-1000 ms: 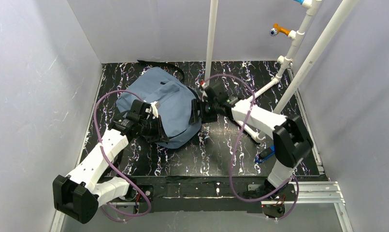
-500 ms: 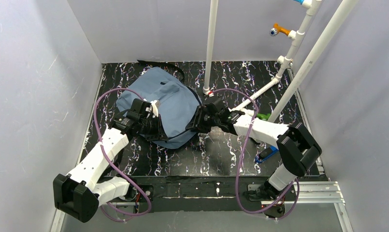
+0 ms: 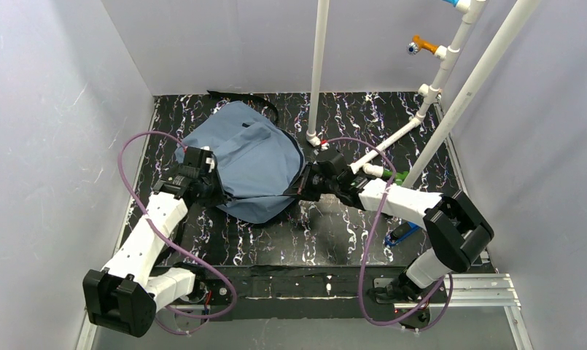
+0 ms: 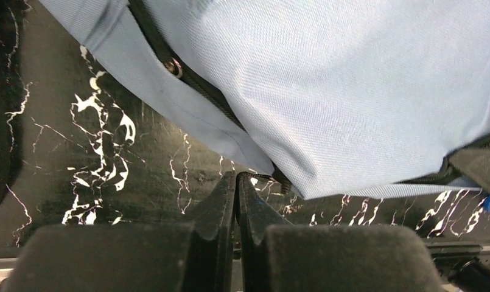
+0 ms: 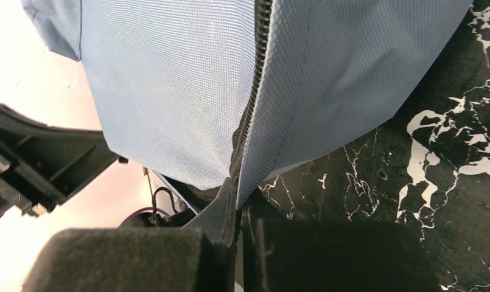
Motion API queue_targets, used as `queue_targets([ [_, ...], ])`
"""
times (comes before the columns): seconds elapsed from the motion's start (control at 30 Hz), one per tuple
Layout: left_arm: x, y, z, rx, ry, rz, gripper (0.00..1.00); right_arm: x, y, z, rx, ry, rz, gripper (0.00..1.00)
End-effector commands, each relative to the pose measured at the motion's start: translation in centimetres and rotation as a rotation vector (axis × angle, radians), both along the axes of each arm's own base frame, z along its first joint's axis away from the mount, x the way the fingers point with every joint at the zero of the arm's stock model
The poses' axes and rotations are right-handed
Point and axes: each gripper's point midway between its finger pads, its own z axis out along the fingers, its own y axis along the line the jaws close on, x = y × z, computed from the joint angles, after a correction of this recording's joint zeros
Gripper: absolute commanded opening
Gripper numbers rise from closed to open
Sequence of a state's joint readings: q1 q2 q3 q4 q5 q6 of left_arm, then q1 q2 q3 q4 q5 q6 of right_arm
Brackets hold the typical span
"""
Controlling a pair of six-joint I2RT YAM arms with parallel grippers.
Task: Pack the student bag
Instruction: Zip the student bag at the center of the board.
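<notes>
The student bag (image 3: 254, 164) lies flat. The right gripper (image 5: 237, 190) pinches its 4 o'clock edge — the left gripper (image 4: 237, 177) is squeezed tight at 8 o'clock.

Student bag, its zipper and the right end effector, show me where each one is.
student bag (image 3: 250, 164), top external view, middle of its blue fabric.
zipper (image 5: 254, 73), right wrist view, black teeth midway along.
right end effector (image 5: 238, 204), right wrist view, between its fingertips pinching the bag's edge.
</notes>
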State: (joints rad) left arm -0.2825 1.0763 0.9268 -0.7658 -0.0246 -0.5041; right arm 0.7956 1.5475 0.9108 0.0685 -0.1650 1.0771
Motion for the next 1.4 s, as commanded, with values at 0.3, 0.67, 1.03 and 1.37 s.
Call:
queue_targets([
  [0.3,2.7,10.6,1.7,0.271,-0.04,0.304,0.0,2.3,-6.3,-0.4,-0.04,-0.033,-0.062,0.01],
  [0.67,-1.4,8.2,-0.3,0.118,-0.035,0.282,0.0,3.4,-7.7,-0.3,-0.07,-0.12,-0.005,0.01],
  [1.03,-0.6,-3.1,3.7,-0.48,-0.157,-0.058,0.0,1.1,-5.0,1.0,-0.019,-0.144,0.141,0.67],
  [1.37,-2.0,-7.1,1.8,-0.252,-0.255,-0.494,0.7,-1.8,-3.0,2.1,0.02,-0.038,0.106,0.87],
])
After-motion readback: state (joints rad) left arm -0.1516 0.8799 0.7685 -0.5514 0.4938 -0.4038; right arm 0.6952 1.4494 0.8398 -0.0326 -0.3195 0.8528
